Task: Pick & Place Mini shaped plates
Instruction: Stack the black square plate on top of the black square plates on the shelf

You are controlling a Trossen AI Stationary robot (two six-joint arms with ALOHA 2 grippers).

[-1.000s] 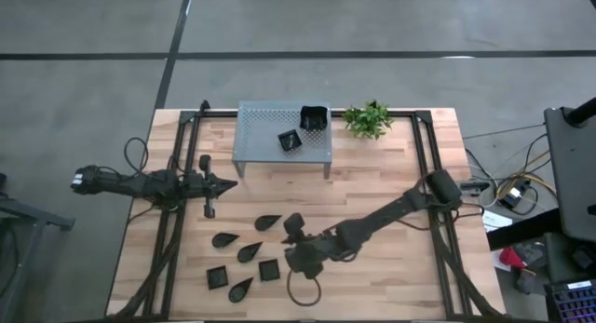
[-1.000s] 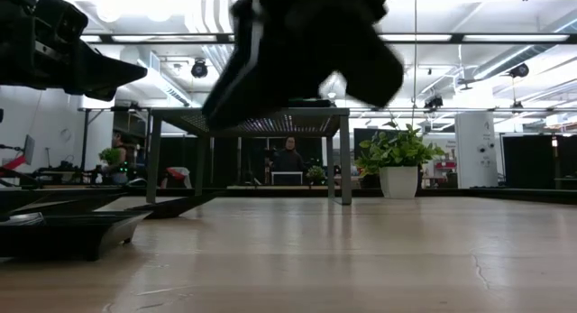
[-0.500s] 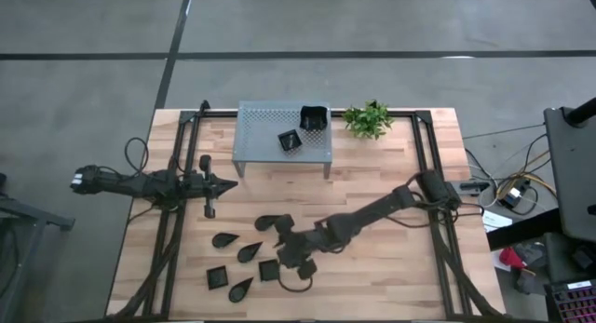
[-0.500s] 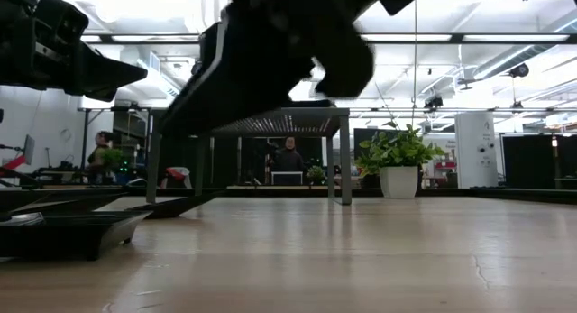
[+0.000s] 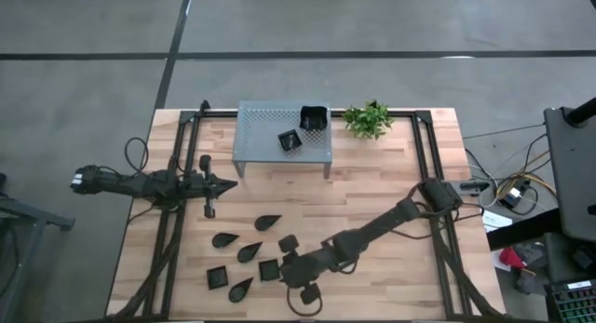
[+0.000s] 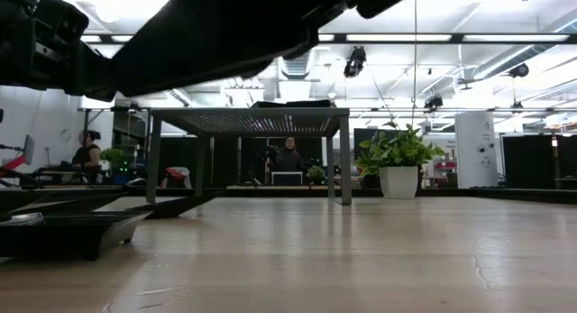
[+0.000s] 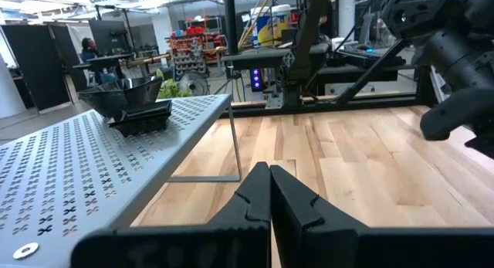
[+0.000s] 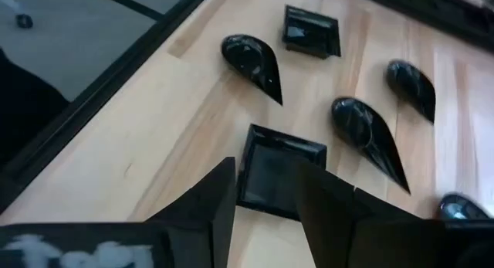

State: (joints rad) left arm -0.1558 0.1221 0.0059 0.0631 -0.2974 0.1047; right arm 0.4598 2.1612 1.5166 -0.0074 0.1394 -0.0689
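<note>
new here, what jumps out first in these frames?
The right gripper hangs open just above a small glossy black square plate near the table's front edge, with black teardrop-shaped plates scattered around it. Behind them, the grey perforated metal shelf already carries a black square plate and a black bowl, beside a small green plant. The left gripper waits shut at the table's left side.

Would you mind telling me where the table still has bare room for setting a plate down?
Bare wood lies between the shelf and the right arm, and along the right edge below the plant. The front left is crowded: plates cluster there, with the right gripper over them.
</note>
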